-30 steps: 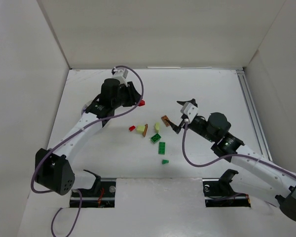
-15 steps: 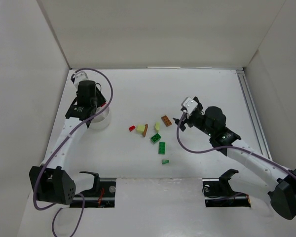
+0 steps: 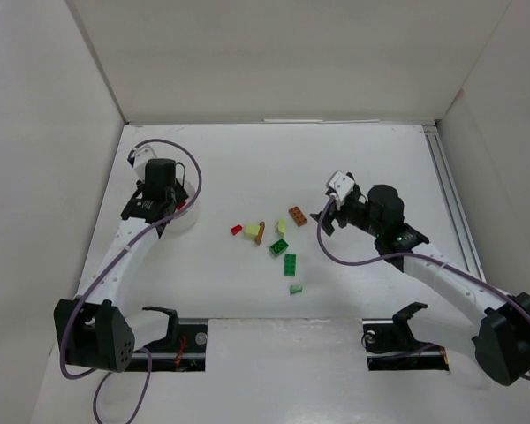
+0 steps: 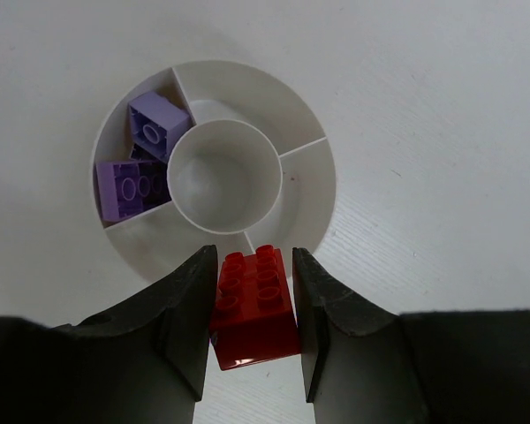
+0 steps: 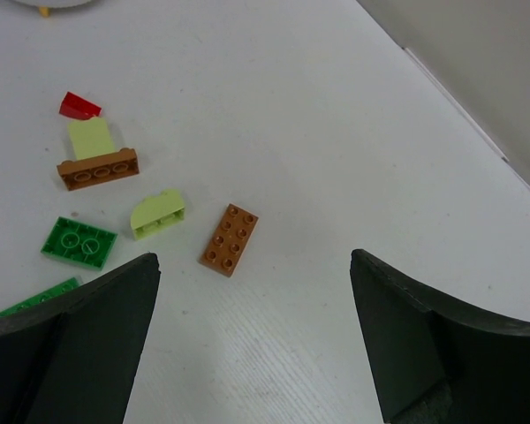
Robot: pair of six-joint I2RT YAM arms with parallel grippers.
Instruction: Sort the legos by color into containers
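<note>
Though not yet let go, poised for a drop by colour.
Clamped on the small red studded plastic brick (image 4: 254, 305) with the left gripper (image 4: 253, 265), low in the left-wrist frame, at the near rim of the round white plastic divided dish (image 4: 311, 177); seemingly aimed at a bare compartment, away from the two pale purple bricks (image 4: 132, 181) at upper left. Hovering with the right gripper (image 5: 253, 261), jaws wide apart and holding nothing, near the brown flat brick (image 5: 230, 239) and the loose green, pale green and red pieces (image 5: 79, 241) at that frame's left, likely for the next pick.

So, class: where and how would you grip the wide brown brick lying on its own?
Pinch the brown brick across its two long sides, straight down from above. It lies flat, studs up, slanted, nothing touching it, so turn the jaws to match.
</note>
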